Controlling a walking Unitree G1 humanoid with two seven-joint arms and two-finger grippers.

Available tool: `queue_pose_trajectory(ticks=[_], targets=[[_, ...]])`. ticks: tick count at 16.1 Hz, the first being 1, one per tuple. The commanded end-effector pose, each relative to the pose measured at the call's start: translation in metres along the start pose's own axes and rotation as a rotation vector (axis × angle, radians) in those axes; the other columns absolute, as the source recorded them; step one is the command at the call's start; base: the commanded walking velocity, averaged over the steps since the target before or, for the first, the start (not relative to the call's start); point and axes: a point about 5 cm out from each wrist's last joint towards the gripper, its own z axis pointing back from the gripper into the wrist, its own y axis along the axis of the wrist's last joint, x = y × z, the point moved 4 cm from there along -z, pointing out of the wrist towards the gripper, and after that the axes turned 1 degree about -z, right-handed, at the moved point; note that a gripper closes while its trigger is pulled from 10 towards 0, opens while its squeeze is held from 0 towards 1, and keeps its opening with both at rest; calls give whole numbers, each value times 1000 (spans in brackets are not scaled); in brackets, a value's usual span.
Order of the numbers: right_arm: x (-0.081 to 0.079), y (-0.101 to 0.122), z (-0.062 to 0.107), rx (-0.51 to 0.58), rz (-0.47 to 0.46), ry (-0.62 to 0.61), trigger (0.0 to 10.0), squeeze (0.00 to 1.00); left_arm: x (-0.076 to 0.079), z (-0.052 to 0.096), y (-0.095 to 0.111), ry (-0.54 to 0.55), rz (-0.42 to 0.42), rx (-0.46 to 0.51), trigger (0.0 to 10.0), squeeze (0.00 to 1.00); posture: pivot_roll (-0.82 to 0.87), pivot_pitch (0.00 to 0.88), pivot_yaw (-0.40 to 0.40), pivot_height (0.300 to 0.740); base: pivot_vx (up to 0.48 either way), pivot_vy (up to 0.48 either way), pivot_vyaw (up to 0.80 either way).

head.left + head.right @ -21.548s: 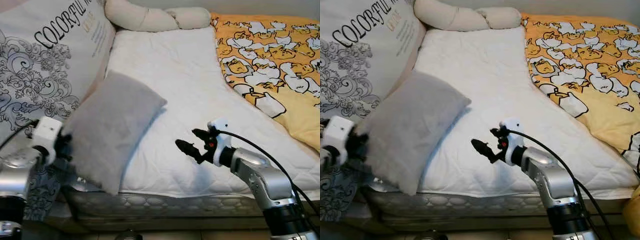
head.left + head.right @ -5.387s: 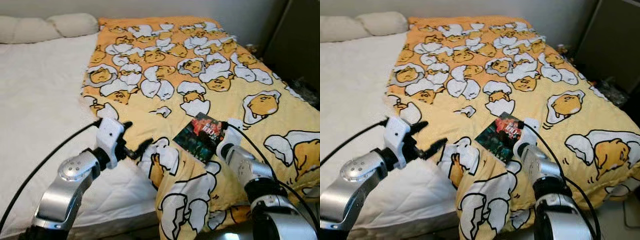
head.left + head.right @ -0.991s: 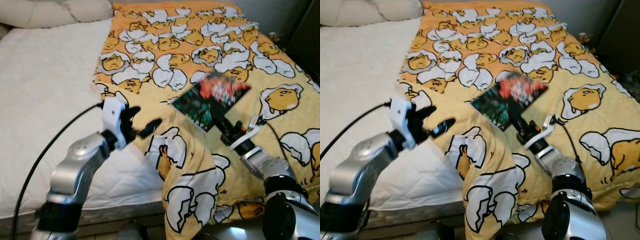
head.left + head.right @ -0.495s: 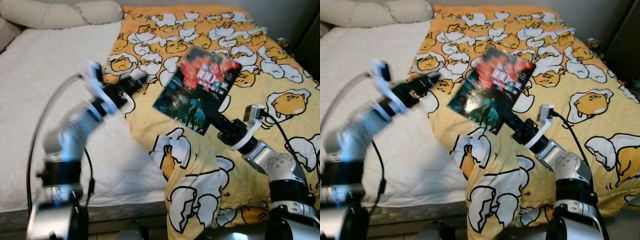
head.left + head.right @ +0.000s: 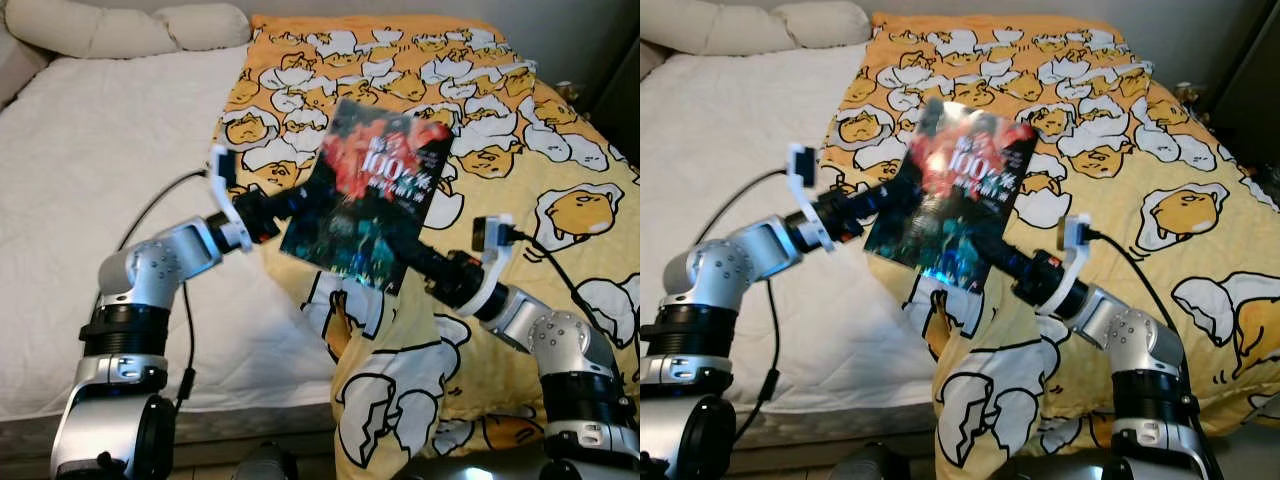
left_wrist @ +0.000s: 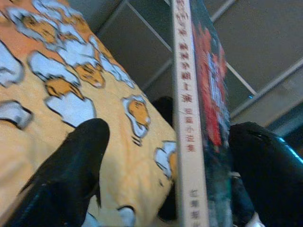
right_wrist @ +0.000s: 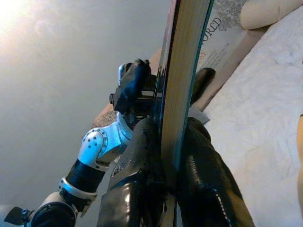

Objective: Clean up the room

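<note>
Now 1 book (image 5: 372, 195) is up in the air over the yellow egg-print blanket (image 5: 560, 200), w/ the right gripper (image 7: 163, 158) clamped on its right edge. Left gripper (image 6: 161, 156) has both fingers spread, straddling the spine, not pinching. 2 cream pillows (image 5: 130, 28) lie at the bed's head.

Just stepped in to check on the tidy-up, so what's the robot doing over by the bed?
The robot stands at the foot of the bed, holding a book up above the yellow cartoon blanket. Its right gripper is clamped on the book's right edge. The left gripper has reached in from the other side, its fingers open on either side of the book's spine, apparently about to take it. Cream pillows lie at the head of the bed.
</note>
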Motion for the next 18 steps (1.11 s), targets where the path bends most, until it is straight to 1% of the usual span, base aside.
queue_pose_trajectory(ticks=[1,2,3,9,12,18], targets=[[-6,7,-2,-4,47,25,0,0,6,-1,5,-35,0,1,0,0,9,0,48,740,0,0,0],[-6,6,-1,-8,48,21,0,0,10,1,4,-66,9,-5,0,0,11,0,47,740,0,0,0],[-6,5,-2,-15,51,15,0,0,11,4,1,-80,-4,-25,0,0,12,0,46,740,0,0,0],[-3,5,-3,-34,62,3,0,0,17,9,-7,-125,-34,-47,0,0,15,0,40,740,0,0,0],[-4,5,-4,-40,69,2,0,0,16,10,-11,-116,-47,-60,0,0,14,0,40,740,0,0,0],[-3,5,-4,-49,89,-1,0,0,12,11,-8,-84,-34,-23,0,0,15,0,43,740,0,0,0]])
